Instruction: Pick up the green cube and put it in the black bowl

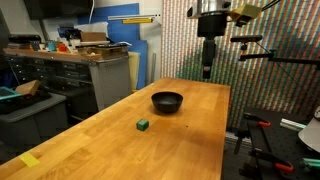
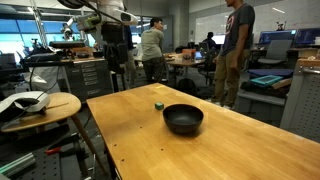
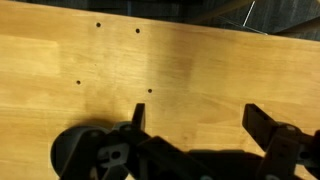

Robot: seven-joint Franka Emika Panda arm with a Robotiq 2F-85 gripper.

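One cube (image 1: 143, 125), likely light, rigid and best pinched across two opposite flat faces, sits on the table (image 1: 190, 140) near the bowl (image 1: 167, 101) but apart from it, while the gripper (image 3: 200, 125) hangs well above, jaws spread wide and empty.

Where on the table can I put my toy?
Nearly all the wooden table is bare. In an exterior view, the big stretch from the green cube to the yellow tape at the corner is free. The only busier spot is the gap between cube and black bowl.
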